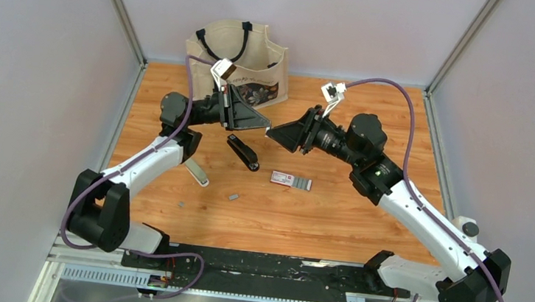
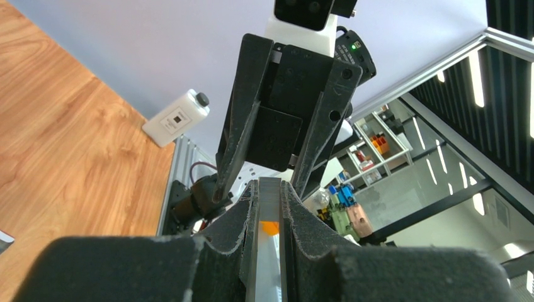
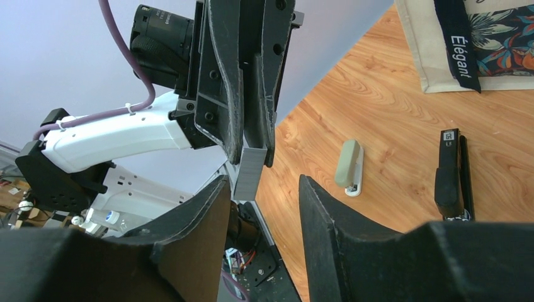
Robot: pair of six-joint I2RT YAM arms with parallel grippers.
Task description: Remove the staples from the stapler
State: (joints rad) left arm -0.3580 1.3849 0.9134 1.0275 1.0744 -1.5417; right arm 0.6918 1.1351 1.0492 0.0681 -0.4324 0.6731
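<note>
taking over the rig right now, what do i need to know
Left end effector: shut on a silvery strip, apparently staples, held up off the table.
Right end effector: open, tips facing the strip's free end, not gripping it.
Stapler: lying on the table, neither end effector on it. Loose staples lie close by.
Done: staples appear to be out.
Left: probably pass or set down the strip. Whether the stapler is empty cannot be seen.

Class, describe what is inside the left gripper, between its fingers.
A flat silvery metal strip is clamped in the left gripper, one end poking out toward the open right gripper. The stretch between the pads is covered, so its full length cannot be seen.
</note>
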